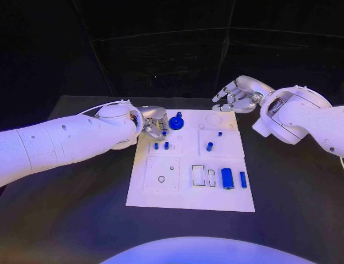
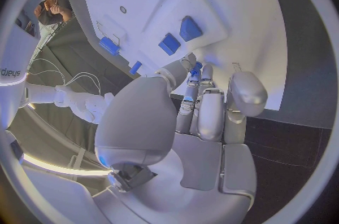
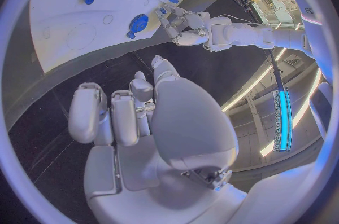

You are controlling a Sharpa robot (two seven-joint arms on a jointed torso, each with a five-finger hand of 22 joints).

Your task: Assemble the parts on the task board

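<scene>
The white task board (image 1: 189, 190) lies in the middle of the table. My left hand (image 1: 151, 122) hovers over its far left corner, fingers drawn together, and pinches a small blue part (image 1: 164, 132) at the fingertips (image 2: 205, 74). Right beside it a round blue part with a knob (image 1: 177, 122) sits on the board. Two short blue pegs (image 1: 161, 146) stand just nearer than the hand. My right hand (image 1: 236, 94) hangs beyond the board's far right corner, fingers loosely apart and holding nothing. From the right wrist I see the round blue part (image 3: 138, 23) and the left hand (image 3: 185, 29).
More blue parts are on the board: a peg (image 1: 209, 146), a small stud (image 1: 220, 133), a thick cylinder (image 1: 227, 178) and a thin bar (image 1: 243, 179) at the near right. A square raised plate with two holes (image 1: 161, 175) is at the near left. Black table (image 1: 299, 187) surrounds the board.
</scene>
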